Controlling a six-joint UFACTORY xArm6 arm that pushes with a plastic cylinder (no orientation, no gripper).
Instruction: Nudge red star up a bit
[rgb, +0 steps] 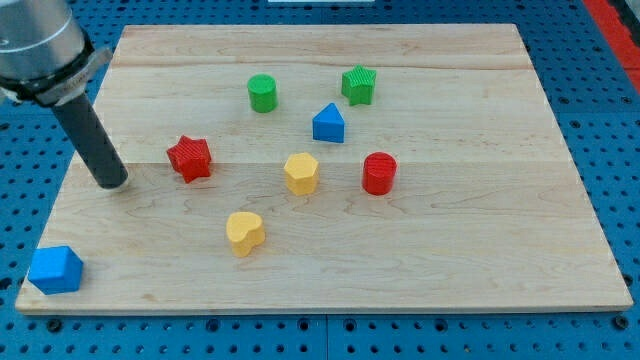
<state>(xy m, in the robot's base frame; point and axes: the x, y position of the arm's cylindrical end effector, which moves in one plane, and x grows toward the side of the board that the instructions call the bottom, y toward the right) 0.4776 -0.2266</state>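
Observation:
The red star (189, 157) lies on the wooden board (480, 230), left of the middle. My tip (111, 183) rests on the board to the star's left and a little lower, apart from it by a clear gap. The dark rod rises from the tip toward the view's top left.
A green cylinder (262, 92), a green star (359, 84) and a blue triangular block (328, 123) lie toward the top. A yellow hexagon (301, 172) and a red cylinder (379, 172) lie right of the red star. A yellow heart (244, 232) lies below. A blue block (55, 269) sits at the bottom-left corner.

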